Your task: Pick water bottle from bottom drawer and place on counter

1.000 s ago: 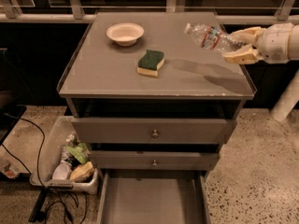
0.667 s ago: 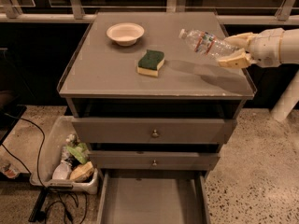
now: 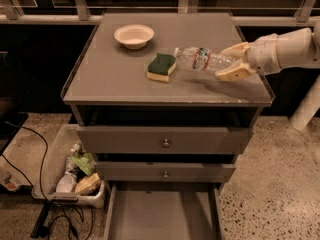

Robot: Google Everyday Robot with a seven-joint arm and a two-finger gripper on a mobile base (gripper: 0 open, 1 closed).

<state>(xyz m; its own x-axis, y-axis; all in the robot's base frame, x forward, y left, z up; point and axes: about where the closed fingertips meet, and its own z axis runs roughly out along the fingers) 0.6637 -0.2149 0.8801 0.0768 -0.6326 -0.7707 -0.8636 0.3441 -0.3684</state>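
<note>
The tool (image 3: 231,61) is reaching in from the right and gripping the water bottle (image 3: 197,58), its two pale fingers clamping one end while the other end is pointing toward the green and yellow sponge (image 3: 161,66). The bottle is lying roughly level and appears to be hanging just above the right part of the worktop (image 3: 115,79), with a shadow falling on the grey surface beneath it; whether it is touching that surface is hard to tell. The bottom drawer (image 3: 162,216) is standing pulled out at the foot of the cabinet, and the bottle is no longer lying in it. So the picking part is looking done, and the carry to the worktop is looking nearly done too. What is remaining, by my judgement, is lowering the bottle onto the bare patch between the sponge and the right rim, letting go, and drawing the arm away. A white bowl (image 3: 134,35) is sitting well apart at the back.
</note>
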